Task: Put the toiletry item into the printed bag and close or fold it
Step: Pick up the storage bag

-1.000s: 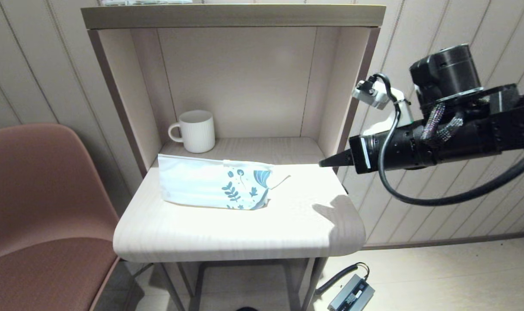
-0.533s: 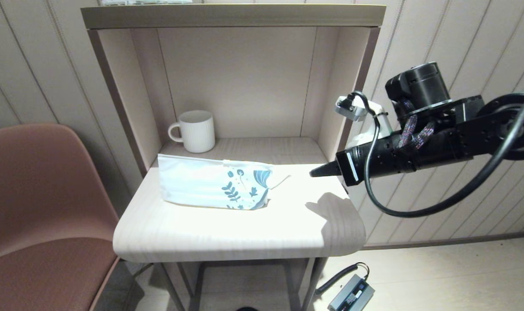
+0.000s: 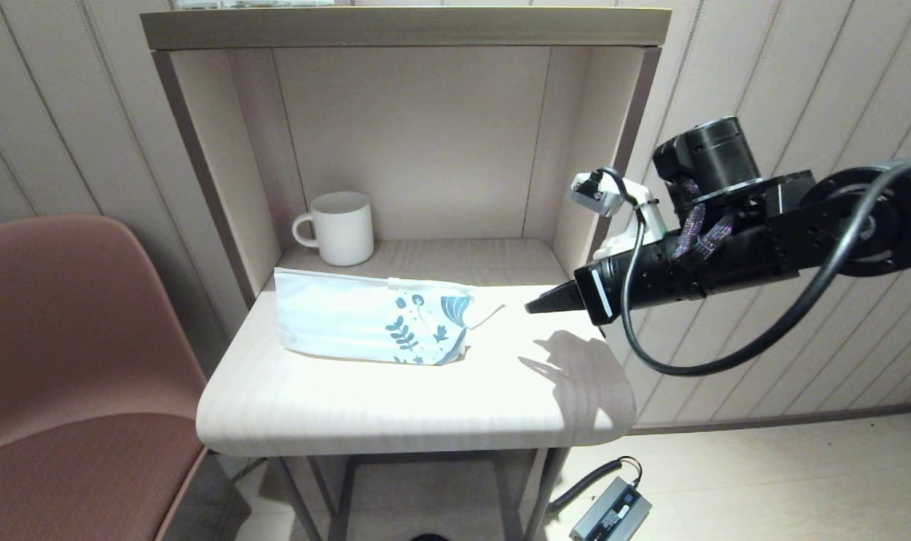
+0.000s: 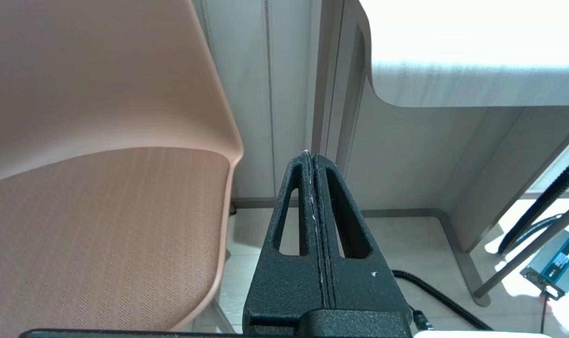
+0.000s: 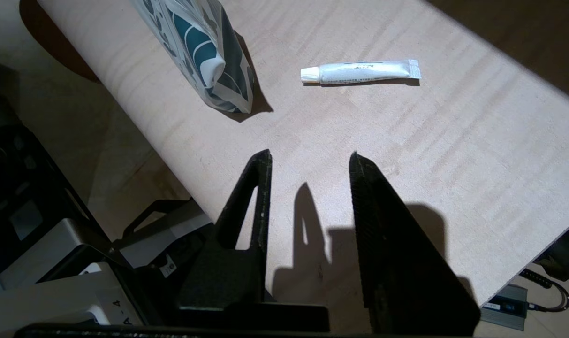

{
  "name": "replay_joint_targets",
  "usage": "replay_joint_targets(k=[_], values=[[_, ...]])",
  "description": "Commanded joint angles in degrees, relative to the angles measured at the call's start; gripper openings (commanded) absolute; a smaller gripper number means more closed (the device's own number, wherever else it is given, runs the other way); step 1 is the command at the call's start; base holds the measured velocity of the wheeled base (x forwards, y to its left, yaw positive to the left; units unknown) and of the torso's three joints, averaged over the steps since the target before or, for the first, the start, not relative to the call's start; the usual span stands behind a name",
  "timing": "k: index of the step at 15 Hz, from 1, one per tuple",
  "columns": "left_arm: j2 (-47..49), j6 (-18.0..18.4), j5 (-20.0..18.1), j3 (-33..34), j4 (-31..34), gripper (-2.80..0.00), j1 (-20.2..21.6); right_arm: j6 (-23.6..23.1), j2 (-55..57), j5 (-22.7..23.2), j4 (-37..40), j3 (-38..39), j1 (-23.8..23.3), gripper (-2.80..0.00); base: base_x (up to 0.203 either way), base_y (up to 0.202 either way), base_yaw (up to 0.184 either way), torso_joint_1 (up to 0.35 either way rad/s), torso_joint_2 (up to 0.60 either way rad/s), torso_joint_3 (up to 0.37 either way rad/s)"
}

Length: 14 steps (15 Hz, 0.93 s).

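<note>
The printed bag [image 3: 365, 319] lies flat across the shelf, its blue leaf prints [image 5: 204, 56] at the end nearer my right arm. The toiletry item [image 3: 487, 314], a thin white tube [image 5: 359, 72] with a small cap, lies on the shelf just beside that printed end, apart from the bag. My right gripper [image 3: 534, 306] hovers over the shelf's right side, open and empty, its tips [image 5: 307, 157] pointing at the tube from a short way off. The left gripper [image 4: 310, 157] is shut on nothing, low beside the chair and below the shelf.
A white ribbed mug [image 3: 339, 228] stands at the back left of the cabinet nook [image 3: 410, 143]. The shelf [image 3: 425, 406] has a rounded front edge. A brown chair [image 3: 64, 361] sits to the left, and a power adapter [image 3: 613, 515] with its cable lies on the floor.
My right arm has moved left and slightly down, bringing the gripper over the shelf's right edge and closer to the tube. Bag, tube and mug have not moved.
</note>
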Motion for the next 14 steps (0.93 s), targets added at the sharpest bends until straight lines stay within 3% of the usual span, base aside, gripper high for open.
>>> replay_joint_targets(k=[1,5,9,14], values=[[0.0,0.0,0.0,0.0,0.0,-2.80,0.0,-1.1,3.1,1.4,0.0,-1.5,0.5,0.00,0.000,0.000,0.000,0.000,0.00,0.000],[0.0,0.1,0.0,0.0,0.0,-2.80,0.0,-1.4,9.0,8.7,0.2,-7.5,2.7,0.00,0.000,0.000,0.000,0.000,0.00,0.000],[0.0,0.2,0.0,-0.4,1.6,-2.80,0.0,-3.0,10.0,10.2,0.1,-9.1,4.9,0.00,0.000,0.000,0.000,0.000,0.00,0.000],[0.0,0.2,0.0,-0.4,1.6,-2.80,0.0,-4.5,17.2,11.6,0.6,-17.2,5.8,0.00,0.000,0.000,0.000,0.000,0.00,0.000]])
